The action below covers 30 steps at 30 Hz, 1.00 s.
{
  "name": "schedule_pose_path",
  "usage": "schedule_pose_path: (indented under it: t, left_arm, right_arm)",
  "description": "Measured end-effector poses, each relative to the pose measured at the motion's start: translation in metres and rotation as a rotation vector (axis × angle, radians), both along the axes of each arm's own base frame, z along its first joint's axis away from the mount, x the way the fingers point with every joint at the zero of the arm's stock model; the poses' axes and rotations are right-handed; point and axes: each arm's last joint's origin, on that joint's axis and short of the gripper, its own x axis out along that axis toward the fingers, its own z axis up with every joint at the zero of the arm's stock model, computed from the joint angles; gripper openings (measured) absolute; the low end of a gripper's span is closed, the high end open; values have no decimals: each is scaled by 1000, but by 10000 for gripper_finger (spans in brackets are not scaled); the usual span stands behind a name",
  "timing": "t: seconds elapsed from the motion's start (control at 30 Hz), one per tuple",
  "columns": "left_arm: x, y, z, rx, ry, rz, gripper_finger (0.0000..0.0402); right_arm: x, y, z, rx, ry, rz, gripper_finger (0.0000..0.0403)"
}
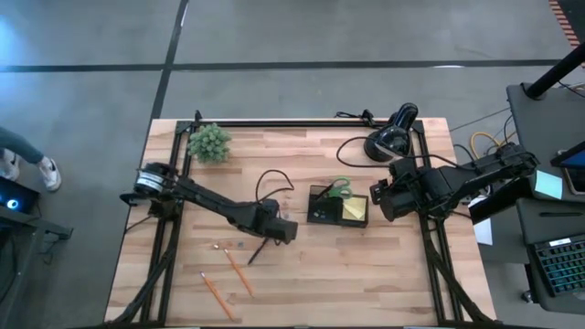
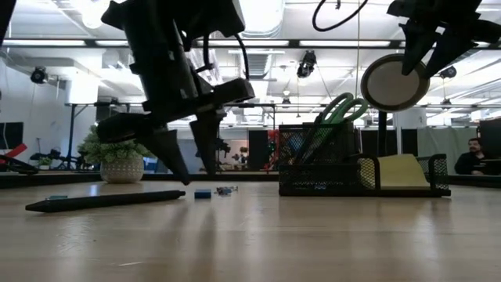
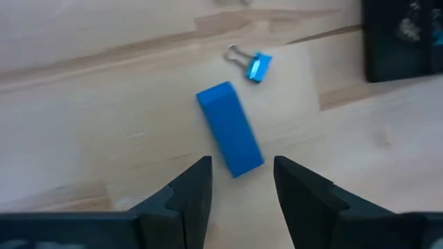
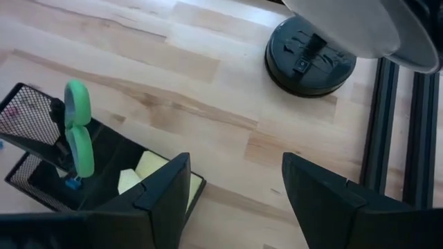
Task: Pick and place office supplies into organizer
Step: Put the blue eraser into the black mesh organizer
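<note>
A small blue block (image 3: 230, 138) lies flat on the wood, with a blue binder clip (image 3: 252, 66) just beyond it. My left gripper (image 3: 242, 190) is open and hovers above the block's nearer end, fingers pointing down, tips clear of the table (image 2: 194, 168). The black mesh organizer (image 1: 320, 208) holds green-handled scissors (image 1: 340, 187) standing upright and a yellow sticky-note pad (image 1: 356, 211). A dark pen (image 1: 256, 251) and two orange pencils (image 1: 239, 272) (image 1: 217, 294) lie on the table nearer the front edge. My right gripper (image 4: 235, 194) is open, raised beside the organizer's right end (image 1: 379, 199).
A black desk lamp (image 1: 388, 137) stands at the far right, its base (image 4: 310, 55) behind the organizer, and my right arm's cable loops over the table. A green plant (image 1: 210, 143) sits at the far left corner. Bare wood lies in front of the organizer (image 1: 366, 274).
</note>
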Motion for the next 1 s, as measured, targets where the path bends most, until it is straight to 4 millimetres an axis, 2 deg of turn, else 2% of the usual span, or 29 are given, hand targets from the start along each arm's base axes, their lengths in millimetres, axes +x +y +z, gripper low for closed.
schedule_pose_path:
  t: [0.53, 0.73, 1.0]
  left_arm:
    - [1, 17, -6, 34, 12, 51, 141]
    - [8, 15, -20, 24, 41, 34, 141]
    - [10, 14, -16, 19, 46, -7, 140]
  right_arm:
    - [0, 0, -1, -6, 13, 16, 219]
    - [0, 0, -1, -7, 16, 15, 219]
    - [-1, 0, -2, -4, 22, 13, 219]
